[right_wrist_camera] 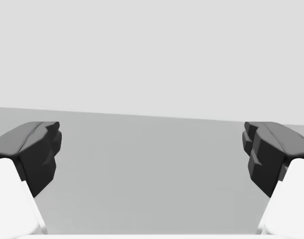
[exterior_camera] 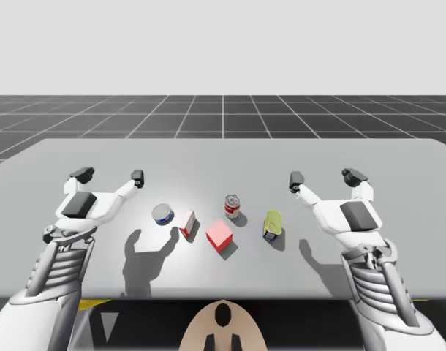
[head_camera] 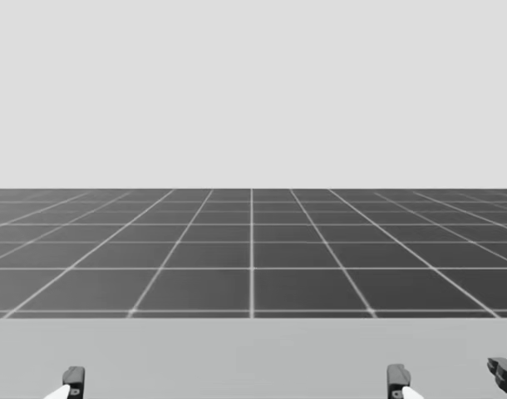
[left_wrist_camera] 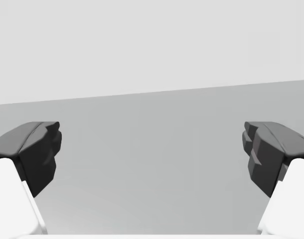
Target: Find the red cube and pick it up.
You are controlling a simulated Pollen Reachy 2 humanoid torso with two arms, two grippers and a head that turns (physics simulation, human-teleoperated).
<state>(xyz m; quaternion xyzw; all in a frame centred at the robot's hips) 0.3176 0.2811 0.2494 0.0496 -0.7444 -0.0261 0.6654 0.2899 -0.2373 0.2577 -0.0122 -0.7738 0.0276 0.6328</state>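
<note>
Searching stage: the red cube [exterior_camera: 218,235] sits lower centre of the high view on the table [exterior_camera: 398,168], with the left gripper [exterior_camera: 110,175] and right gripper [exterior_camera: 324,178] spread wide and empty; next, likely, one arm must reach inward above it.

Grey table [exterior_camera: 398,168]: five items in a loose row nearer its near edge, mid-width. From the left edge: blue can [exterior_camera: 162,214], red-white box [exterior_camera: 187,223], red cube [exterior_camera: 219,235], red can [exterior_camera: 232,207], yellow can [exterior_camera: 272,226].
</note>
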